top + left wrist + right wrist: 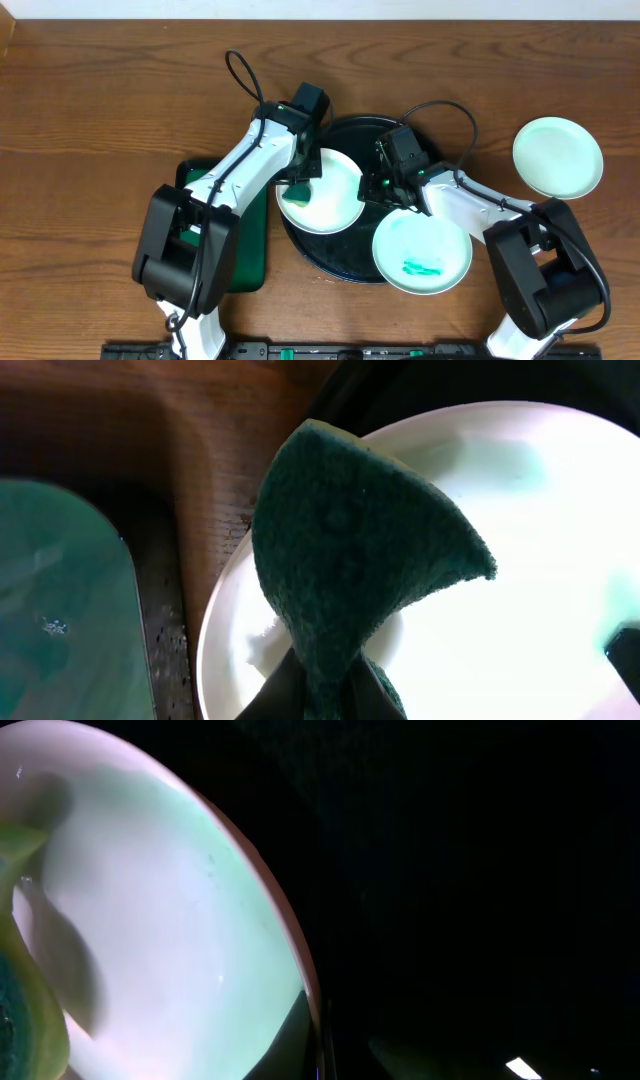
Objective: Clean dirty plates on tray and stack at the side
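Left gripper (325,698) clenched on green sponge (350,550), set against white plate (340,190) at 9 o'clock. Right gripper (385,186) pinches its 3 o'clock rim, likely steadying it for scrubbing. Plate sits on tray (355,135).

Three plates (335,195), one black tray (355,135), one green tray (250,250), one sponge (297,192), two arms (240,165).

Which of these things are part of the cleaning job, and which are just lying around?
Part of the job: black tray; white plate; smeared mint plate; clean mint plate; sponge.
Just lying about: dark green rectangular tray.
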`<action>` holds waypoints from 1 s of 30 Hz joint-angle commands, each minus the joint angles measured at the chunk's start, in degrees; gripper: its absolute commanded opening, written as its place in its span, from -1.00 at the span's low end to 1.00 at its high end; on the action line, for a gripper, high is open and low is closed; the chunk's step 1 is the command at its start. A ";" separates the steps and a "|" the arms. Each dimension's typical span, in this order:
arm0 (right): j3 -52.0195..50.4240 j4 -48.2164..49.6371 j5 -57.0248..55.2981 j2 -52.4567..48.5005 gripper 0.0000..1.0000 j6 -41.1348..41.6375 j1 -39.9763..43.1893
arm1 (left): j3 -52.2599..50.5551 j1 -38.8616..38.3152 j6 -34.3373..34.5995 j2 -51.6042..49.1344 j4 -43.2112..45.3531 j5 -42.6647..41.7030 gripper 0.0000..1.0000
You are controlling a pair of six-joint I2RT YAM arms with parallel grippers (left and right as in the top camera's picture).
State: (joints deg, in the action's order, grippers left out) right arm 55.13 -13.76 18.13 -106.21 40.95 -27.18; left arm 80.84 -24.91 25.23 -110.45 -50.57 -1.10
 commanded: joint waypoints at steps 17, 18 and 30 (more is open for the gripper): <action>-1.60 -1.62 -3.93 -3.41 -0.97 -11.67 0.31 | 5.33 1.84 1.75 16.50 -12.17 0.50 -0.86; -1.53 -1.99 -4.52 -2.82 -0.97 -12.66 0.31 | 5.33 2.60 2.12 16.59 -13.77 0.50 -0.85; -0.37 -12.92 -18.93 17.05 -0.97 -24.20 0.35 | 3.91 12.68 -0.39 16.48 -20.79 1.09 -0.85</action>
State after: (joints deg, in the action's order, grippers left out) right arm 53.95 -25.43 7.11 -95.85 21.80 -26.87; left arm 85.41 -13.56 26.61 -93.76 -70.67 -0.91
